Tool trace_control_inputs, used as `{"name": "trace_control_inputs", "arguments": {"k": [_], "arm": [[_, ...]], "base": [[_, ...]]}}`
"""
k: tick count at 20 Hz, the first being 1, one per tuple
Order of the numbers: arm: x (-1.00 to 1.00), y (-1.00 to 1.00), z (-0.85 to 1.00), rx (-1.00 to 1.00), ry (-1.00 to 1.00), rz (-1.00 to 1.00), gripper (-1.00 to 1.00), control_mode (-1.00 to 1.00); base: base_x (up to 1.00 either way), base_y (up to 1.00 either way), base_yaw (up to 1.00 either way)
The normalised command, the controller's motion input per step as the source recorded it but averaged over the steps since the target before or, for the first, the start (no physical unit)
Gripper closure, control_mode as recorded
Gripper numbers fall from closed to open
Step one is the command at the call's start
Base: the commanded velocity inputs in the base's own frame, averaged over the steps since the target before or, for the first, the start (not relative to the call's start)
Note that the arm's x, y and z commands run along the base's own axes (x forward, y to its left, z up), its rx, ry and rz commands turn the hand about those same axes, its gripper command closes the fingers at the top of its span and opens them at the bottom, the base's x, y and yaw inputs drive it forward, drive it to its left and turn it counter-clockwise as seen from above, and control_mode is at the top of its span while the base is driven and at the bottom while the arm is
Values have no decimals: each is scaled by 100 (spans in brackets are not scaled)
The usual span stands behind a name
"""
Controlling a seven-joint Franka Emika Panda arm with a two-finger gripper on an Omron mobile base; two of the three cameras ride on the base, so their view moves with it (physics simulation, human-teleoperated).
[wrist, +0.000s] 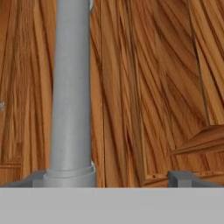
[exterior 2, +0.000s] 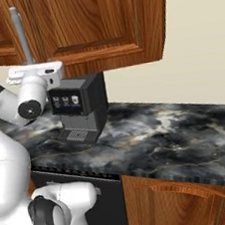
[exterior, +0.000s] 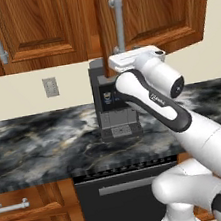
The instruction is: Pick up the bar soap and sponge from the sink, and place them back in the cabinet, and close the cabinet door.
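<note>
Reddish-brown cabinet door (exterior: 167, 7), silver handle (wrist: 72, 87), black-grey marbled counter (exterior 2: 178, 136)

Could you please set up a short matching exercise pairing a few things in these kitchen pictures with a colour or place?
Things:
1. cabinet door
2. bar handle
3. coffee machine
4. countertop

Descriptions:
A. dark marbled surface
B. silver, upright, close before the hand camera
C. reddish-brown wood, swung ajar
D. black, standing on the counter

Pairs: 1-C, 2-B, 3-D, 4-A
</note>
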Motion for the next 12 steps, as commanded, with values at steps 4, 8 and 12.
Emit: {"name": "trace_control_inputs", "arguments": {"k": [4, 8, 12], "arm": [[38, 17, 0, 0, 0, -6, -100, -100], [37, 17, 0, 0, 0, -6, -100, -100], [35, 12, 0, 0, 0, -4, -100, -100]], "base": [[0, 0, 0], [0, 0, 0], [0, 0, 0]]}}
